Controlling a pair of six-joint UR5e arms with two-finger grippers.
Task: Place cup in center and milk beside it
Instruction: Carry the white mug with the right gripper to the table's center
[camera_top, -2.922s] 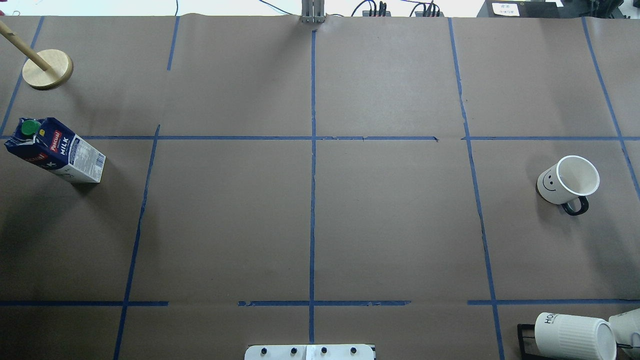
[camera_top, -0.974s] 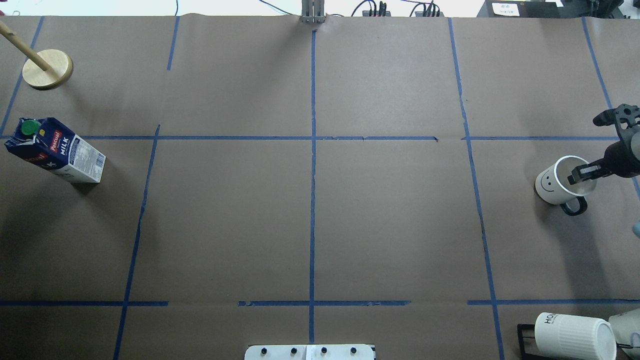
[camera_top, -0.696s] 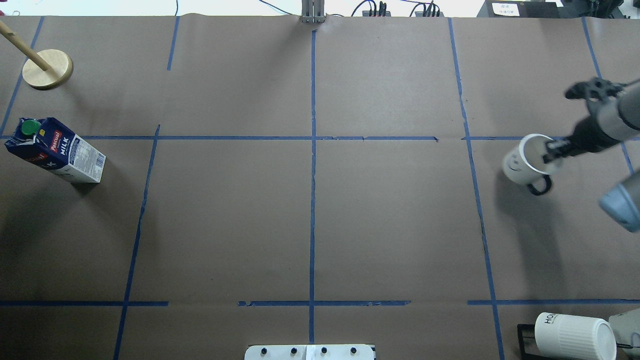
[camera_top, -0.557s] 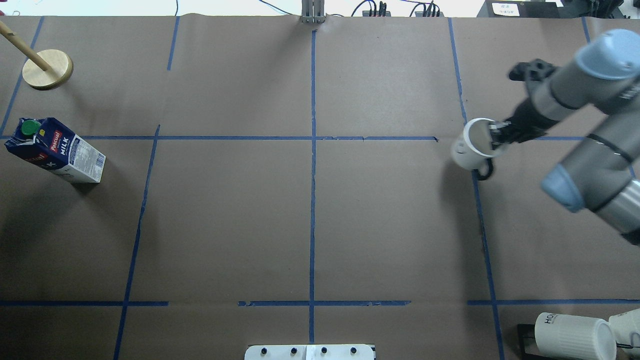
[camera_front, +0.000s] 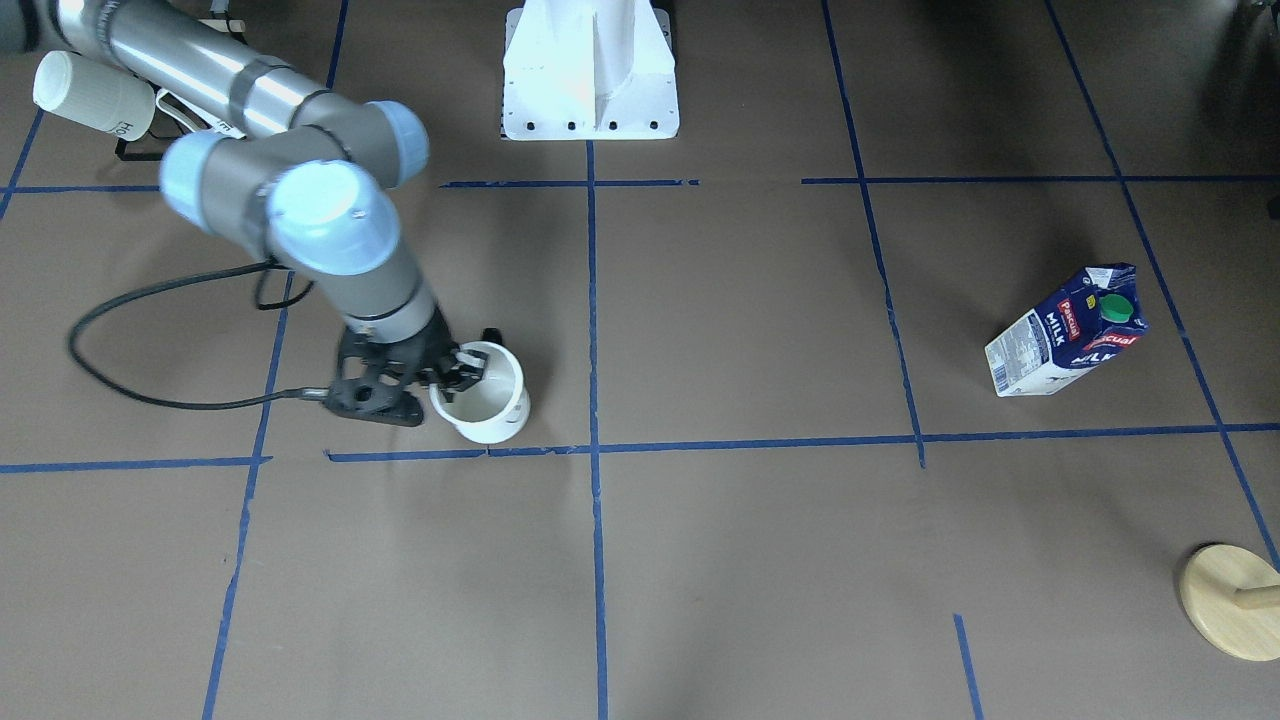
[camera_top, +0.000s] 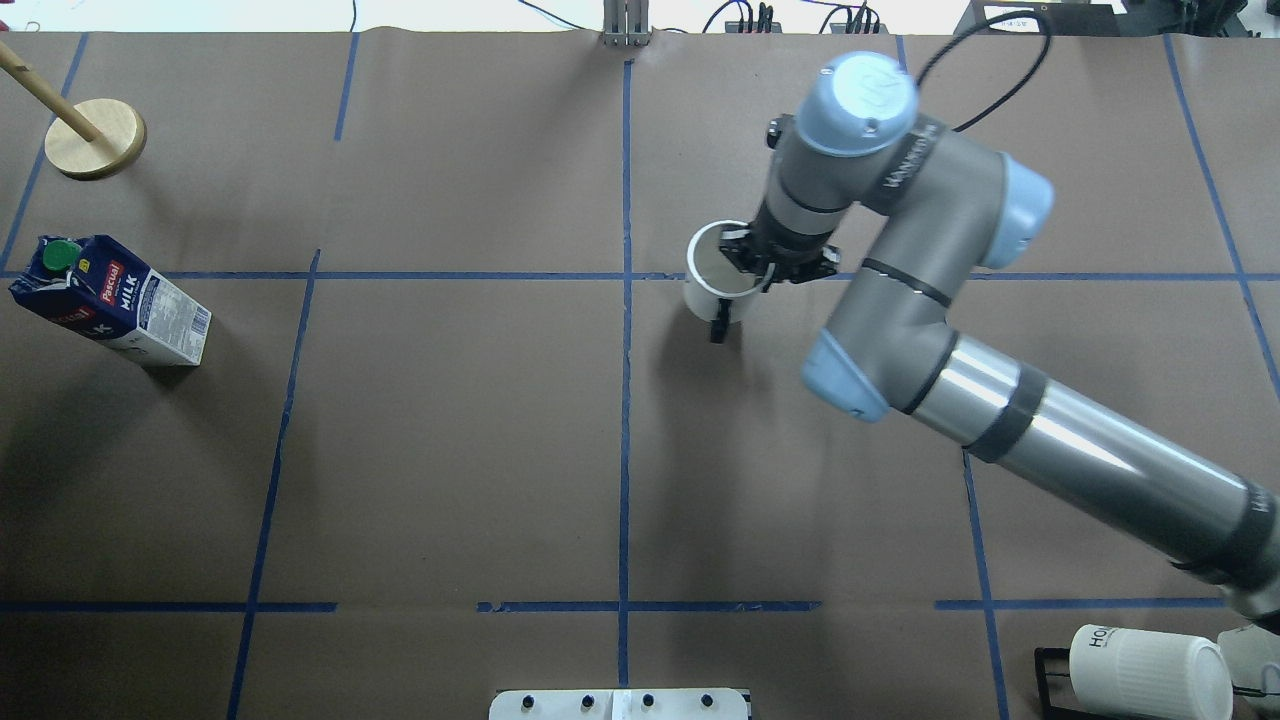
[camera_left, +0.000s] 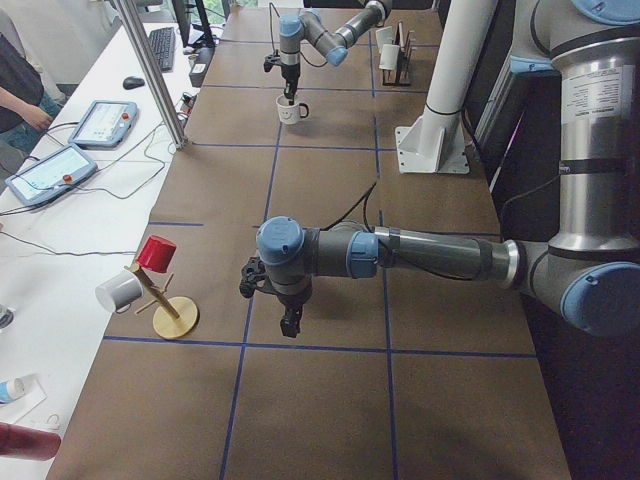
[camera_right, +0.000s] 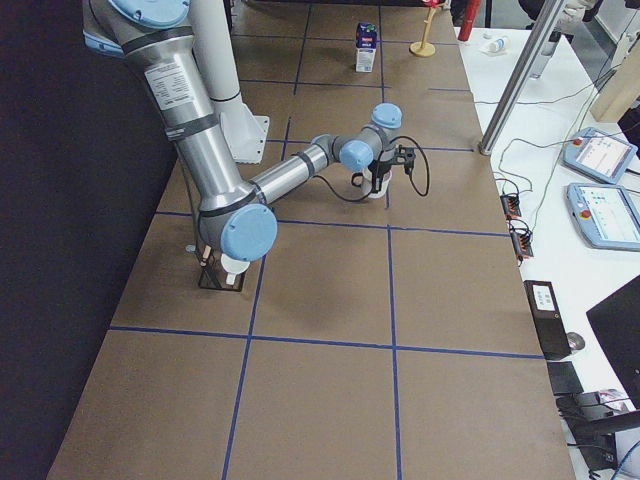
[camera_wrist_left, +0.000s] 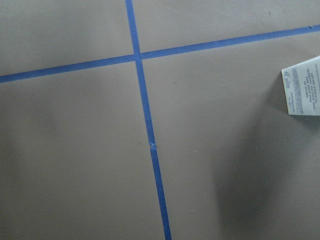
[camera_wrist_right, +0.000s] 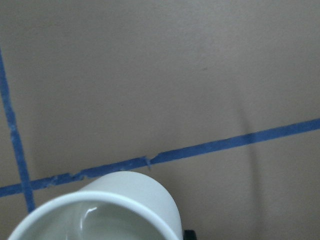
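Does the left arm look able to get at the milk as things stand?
Probably yes. The milk stands alone, the mug tree well apart, and the right gripper holds the cup far off near centre. The left wrist view catches its corner.

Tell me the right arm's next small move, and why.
Probably ease the cup down onto the paper and open. The right gripper pinches its rim, one finger inside, and the cup is just right of the middle tape line, near the table's center. Whether it touches the paper I cannot tell. The milk stands untouched on the robot's left side.
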